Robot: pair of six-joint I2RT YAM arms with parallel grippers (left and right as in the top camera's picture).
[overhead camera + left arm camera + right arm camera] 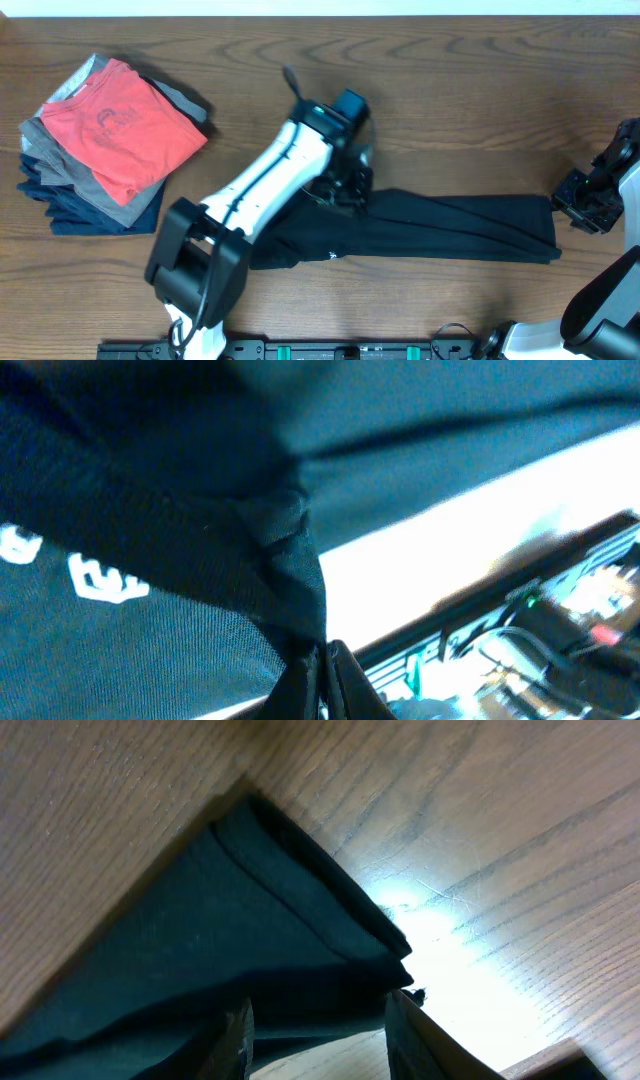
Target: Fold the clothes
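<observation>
Okay, on the overhead I've got the black garment [440, 225] stretched out long and narrow across the wooden table [450, 110], and I'm placing everything off that. My left hand [345, 190] is holding up the garment's upper edge, toward its left end. The left wrist camera shows that hand clenched on the cloth, with a bunched ridge of black fabric running straight down into the closed fingers [345, 685]. Some white lettering [100, 580] is printed on the cloth just left of that ridge, too blurred for me to read. My right hand [320, 1025] sits at the garment's far right end. On its wrist camera the two fingers [232, 1040] are partly open, released, gripping nothing. The garment's folded corner lies flat on the wood in the gap between them. I can't tell whether the fingertips actually touch the cloth. Well apart from the garment, off past its left end and farther back on the table, there's a stack of folded clothes [60, 190], a red T-shirt [120, 130] on top with grey and navy layers showing underneath it.
</observation>
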